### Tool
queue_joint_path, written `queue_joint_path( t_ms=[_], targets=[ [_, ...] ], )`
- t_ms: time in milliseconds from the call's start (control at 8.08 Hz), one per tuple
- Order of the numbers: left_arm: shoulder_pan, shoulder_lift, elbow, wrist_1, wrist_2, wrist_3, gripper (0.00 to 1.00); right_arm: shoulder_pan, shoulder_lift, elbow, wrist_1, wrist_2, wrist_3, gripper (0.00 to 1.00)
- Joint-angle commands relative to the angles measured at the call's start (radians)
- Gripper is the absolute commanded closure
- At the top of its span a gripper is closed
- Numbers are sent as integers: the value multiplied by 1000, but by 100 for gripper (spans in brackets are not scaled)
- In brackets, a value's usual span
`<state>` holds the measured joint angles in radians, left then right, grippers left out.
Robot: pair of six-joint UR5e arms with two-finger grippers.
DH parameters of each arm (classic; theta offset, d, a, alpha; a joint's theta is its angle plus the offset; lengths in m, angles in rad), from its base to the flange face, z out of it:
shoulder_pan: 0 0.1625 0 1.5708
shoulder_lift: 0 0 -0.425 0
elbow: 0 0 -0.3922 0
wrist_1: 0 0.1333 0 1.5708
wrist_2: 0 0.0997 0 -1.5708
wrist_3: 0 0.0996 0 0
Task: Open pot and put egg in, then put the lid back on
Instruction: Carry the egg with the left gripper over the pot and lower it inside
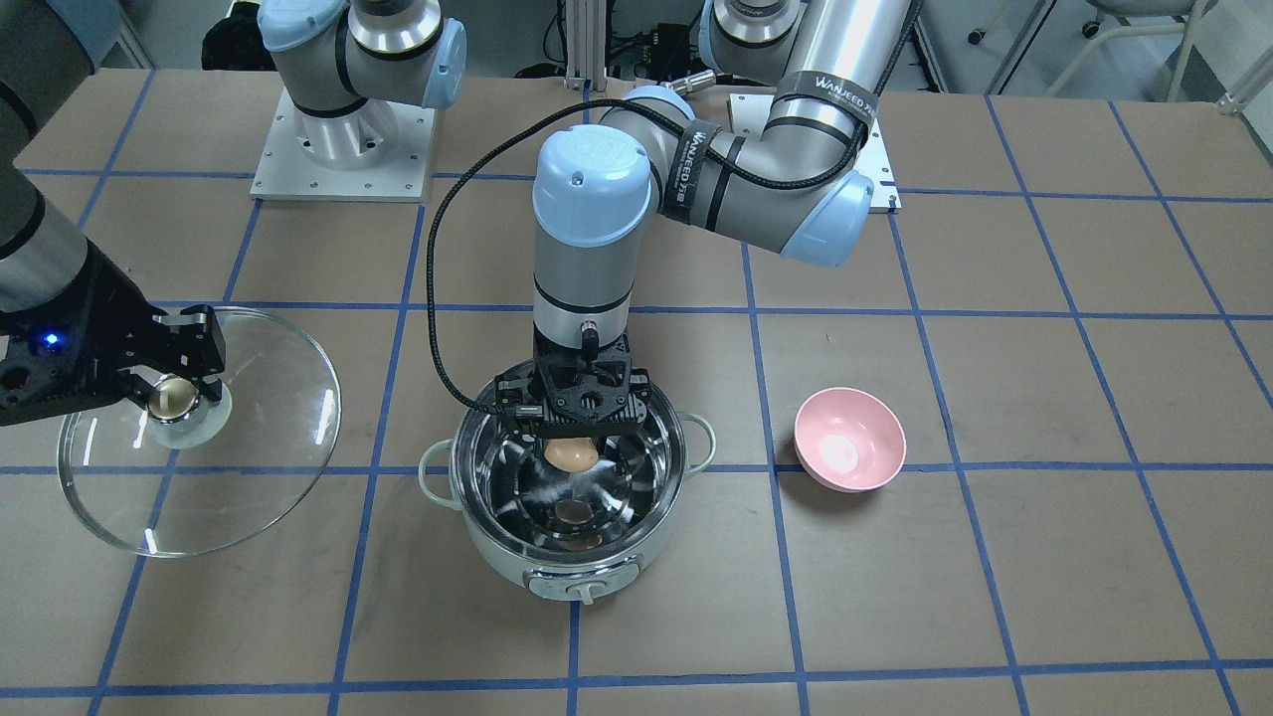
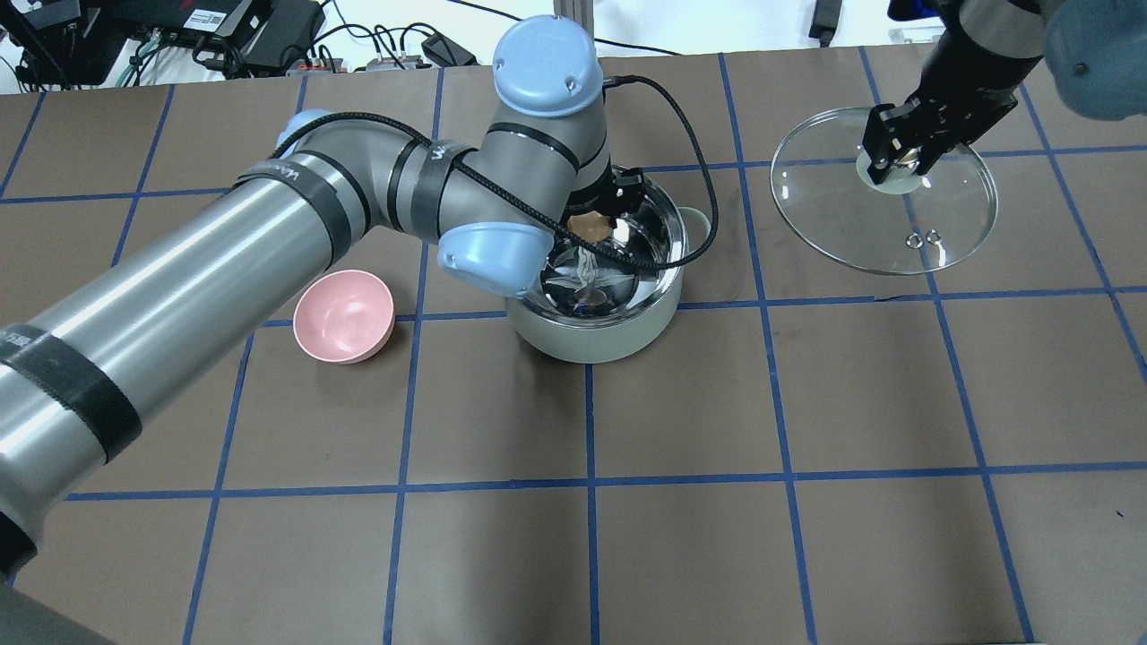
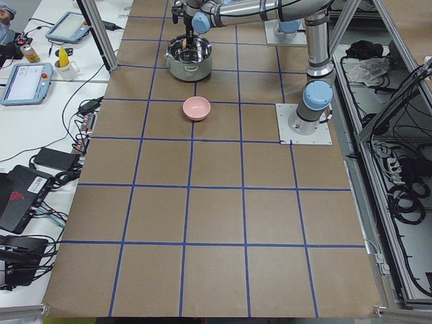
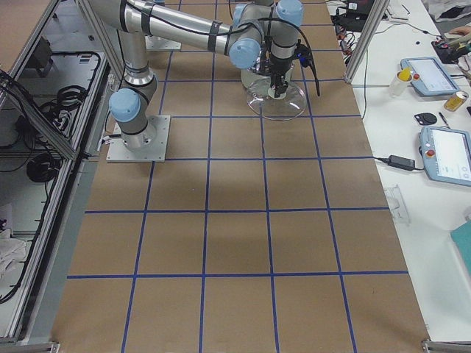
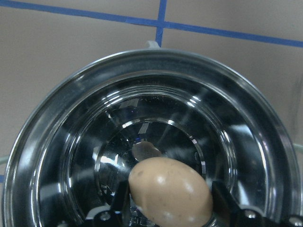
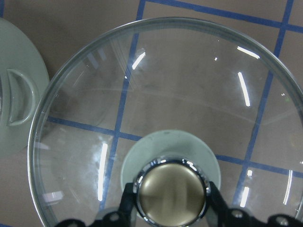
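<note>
The egg (image 5: 170, 191) sits clenched in my left jaws, the open pot (image 1: 497, 557) directly beneath them; the lid (image 1: 249, 447) is gripped under my right jaws, well aside. Egg-placing step; next, I judge: lower, release gently.

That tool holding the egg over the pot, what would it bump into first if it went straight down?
Nothing lies between: the egg held in the left tool would likely meet the shiny floor of the pot first. How far down is hard to judge.

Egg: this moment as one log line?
left gripper: holds brown oval egg over open mint-green pot | right gripper: holds round glass lid aside
</note>
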<state>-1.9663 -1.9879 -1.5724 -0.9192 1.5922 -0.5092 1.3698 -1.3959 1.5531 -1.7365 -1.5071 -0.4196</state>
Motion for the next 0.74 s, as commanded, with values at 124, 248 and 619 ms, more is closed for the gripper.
queue_joint_path(
  t_ms=[124, 248, 619],
  targets=[
    [-2, 6, -144, 151, 3, 17, 73, 0, -2, 1, -3, 5, -2, 100],
    [-2, 7, -144, 152, 5, 20, 10, 0, 0, 1, -3, -13, -4, 100],
    [-2, 32, -130, 41, 3, 15, 0, 0, -2, 1, -5, -18, -4, 100]
  ],
)
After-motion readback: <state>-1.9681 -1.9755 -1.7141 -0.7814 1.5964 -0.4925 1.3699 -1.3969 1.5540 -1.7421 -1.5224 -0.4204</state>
